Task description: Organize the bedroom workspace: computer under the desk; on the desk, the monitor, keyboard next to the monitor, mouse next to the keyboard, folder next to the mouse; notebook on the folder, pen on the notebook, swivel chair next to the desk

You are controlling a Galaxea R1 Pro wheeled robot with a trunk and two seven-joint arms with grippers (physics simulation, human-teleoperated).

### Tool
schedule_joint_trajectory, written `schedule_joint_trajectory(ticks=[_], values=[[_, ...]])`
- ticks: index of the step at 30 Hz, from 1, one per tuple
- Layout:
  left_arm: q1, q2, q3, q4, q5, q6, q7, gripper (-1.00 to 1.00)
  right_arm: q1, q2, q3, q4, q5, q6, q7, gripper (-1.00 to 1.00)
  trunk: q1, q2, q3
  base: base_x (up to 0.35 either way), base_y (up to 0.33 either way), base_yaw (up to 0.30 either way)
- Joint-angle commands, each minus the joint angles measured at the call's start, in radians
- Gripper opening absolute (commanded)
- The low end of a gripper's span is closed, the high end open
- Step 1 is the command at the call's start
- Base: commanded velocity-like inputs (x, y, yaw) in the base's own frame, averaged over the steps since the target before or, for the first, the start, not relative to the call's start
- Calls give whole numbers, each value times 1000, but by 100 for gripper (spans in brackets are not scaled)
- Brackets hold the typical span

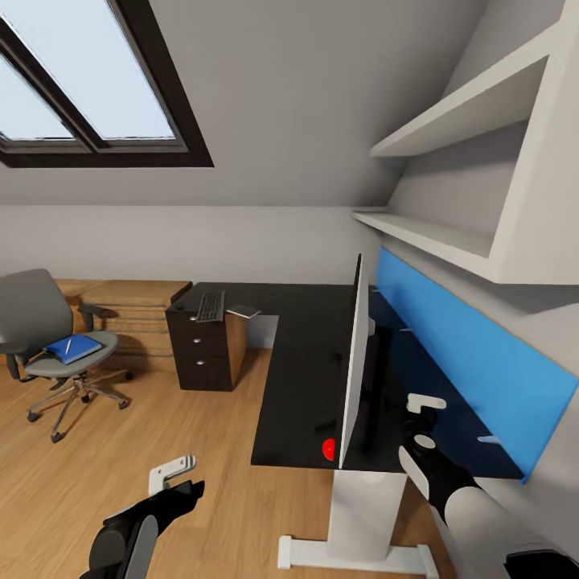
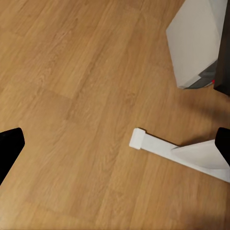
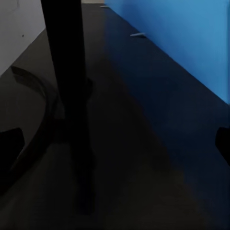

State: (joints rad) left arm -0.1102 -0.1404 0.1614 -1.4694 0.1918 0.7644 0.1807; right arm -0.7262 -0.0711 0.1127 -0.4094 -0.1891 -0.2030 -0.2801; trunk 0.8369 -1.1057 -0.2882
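Observation:
The black desk (image 1: 301, 378) with its blue back panel (image 1: 466, 354) stands at the right. On it the monitor (image 1: 354, 362) is seen edge-on, white back turned toward the blue panel. My right gripper (image 1: 422, 418) hovers open over the desk behind the screen, near the thin stem (image 3: 67, 96) and round base (image 3: 28, 120). The keyboard (image 1: 211, 305) lies on the far black top above the drawers. At the left, the swivel chair (image 1: 36, 322) carries the blue folder (image 1: 72, 348) with the pen (image 1: 68, 346) on it. My left gripper (image 1: 170, 474) is open above the floor.
A black drawer unit (image 1: 205, 354) stands under the far end, with a small flat grey item (image 1: 243, 312) beside the keyboard. The desk's white leg (image 2: 196, 43) and long foot (image 2: 158, 146) rest on the wood floor (image 1: 121, 450). White wall shelves (image 1: 450, 233) overhang the desk.

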Motion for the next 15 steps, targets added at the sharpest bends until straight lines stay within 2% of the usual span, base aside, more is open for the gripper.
schedule_joint_trajectory(ticks=[1,6,10,15], values=[[-1,0,1,0,11,4,6,100,-1,-2,9,0,-10,-4,-5,100,0,-1,-1,0,0,0],[-2,2,2,4,10,4,4,100,-1,-2,9,1,-10,-4,-5,100,0,-1,-1,18,0,0],[-2,2,3,5,9,4,5,100,-1,-2,9,0,-10,-4,-5,100,0,-1,-1,193,0,0],[-2,3,3,5,8,4,5,100,-1,-2,9,1,-10,-4,-5,100,0,-1,-1,89,0,0]])
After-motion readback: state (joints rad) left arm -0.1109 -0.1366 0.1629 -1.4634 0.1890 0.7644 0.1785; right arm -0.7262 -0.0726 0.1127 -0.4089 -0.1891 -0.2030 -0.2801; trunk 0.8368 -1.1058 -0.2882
